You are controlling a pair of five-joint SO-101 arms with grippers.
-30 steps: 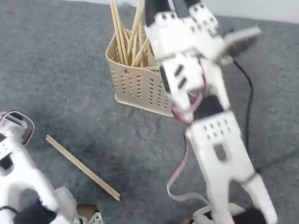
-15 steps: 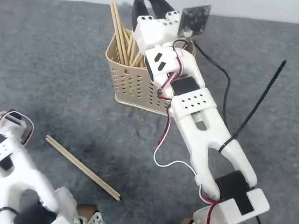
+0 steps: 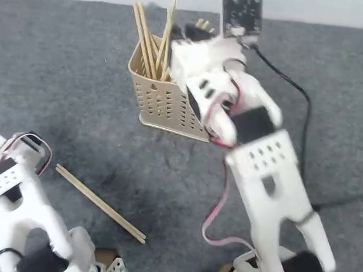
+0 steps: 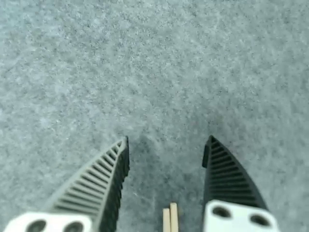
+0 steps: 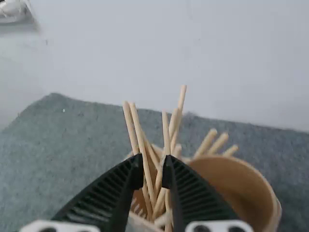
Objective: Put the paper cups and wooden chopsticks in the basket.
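Observation:
A beige slotted basket point(image 3: 165, 103) stands at the back with several wooden chopsticks point(image 3: 152, 44) upright in it. A brown paper cup point(image 5: 241, 179) sits inside it beside the sticks. My right gripper point(image 3: 192, 32) hangs over the basket's back part. In the right wrist view the right gripper point(image 5: 152, 162) has its black fingers drawn close, with chopsticks point(image 5: 145, 159) visible between the tips. A loose pair of chopsticks point(image 3: 99, 203) lies on the grey carpet at the front left. My left gripper point(image 4: 166, 145) is open just above the carpet, one end of that pair point(image 4: 170, 220) between its fingers.
A black cable point(image 3: 299, 95) runs across the carpet to the right of the basket. A white wall point(image 5: 193, 43) bounds the carpet behind the basket. The left arm point(image 3: 11, 188) and both arm bases crowd the front edge.
Half a second ago the right gripper stood closed above the basket. It has since dropped among the sticks and opened slightly. The left arm has shifted slightly to the right.

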